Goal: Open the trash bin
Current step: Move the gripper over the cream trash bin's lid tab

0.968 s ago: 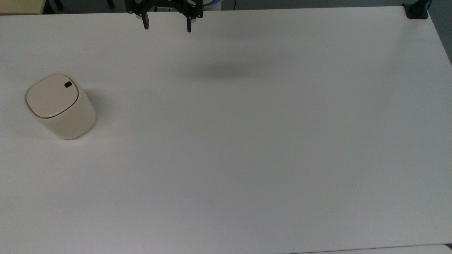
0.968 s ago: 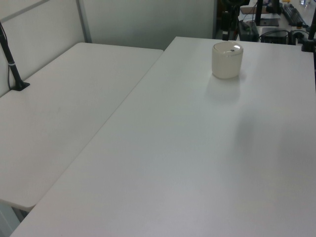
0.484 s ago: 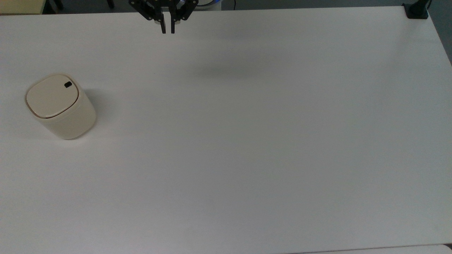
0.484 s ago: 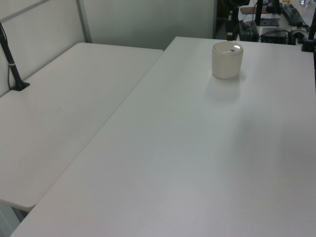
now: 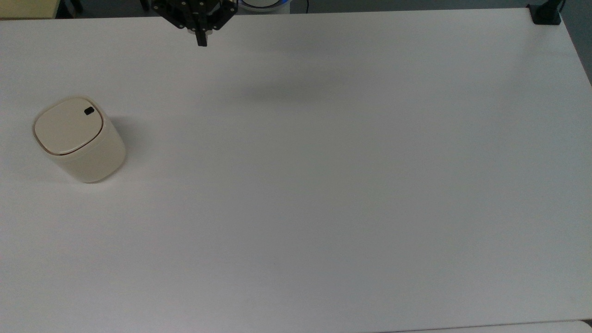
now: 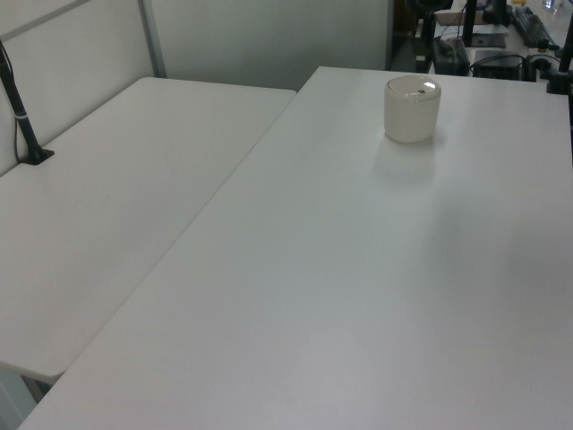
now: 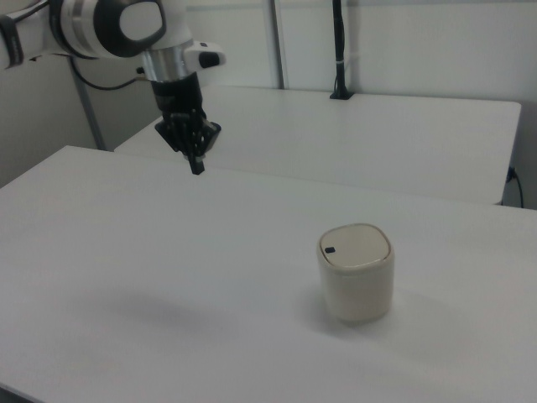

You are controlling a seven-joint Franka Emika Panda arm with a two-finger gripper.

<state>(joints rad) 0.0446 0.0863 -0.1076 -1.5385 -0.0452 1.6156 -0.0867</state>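
The cream-beige trash bin (image 5: 79, 139) stands upright on the white table at the top view's left, lid down flat, its small black button (image 5: 89, 111) at the rim. The same trash bin (image 6: 412, 108) sits far back in the left view, and as trash bin (image 7: 356, 272) at right of centre in the right view. My black gripper (image 5: 201, 41) hangs high over the table's far edge in the top view, well away from the bin, fingers shut together with nothing between them. In the right view the gripper (image 7: 196, 166) points straight down from the white arm (image 7: 126, 29).
The white table (image 5: 323, 185) spreads wide to the top view's right of the bin. A second white table (image 6: 116, 188) adjoins it on the left view's left. A black clamp post (image 5: 545, 13) stands at the top view's far right corner.
The fingers went from wide apart to shut. The gripper also shifted a little toward the top view's left along the far edge. The bin has not moved.
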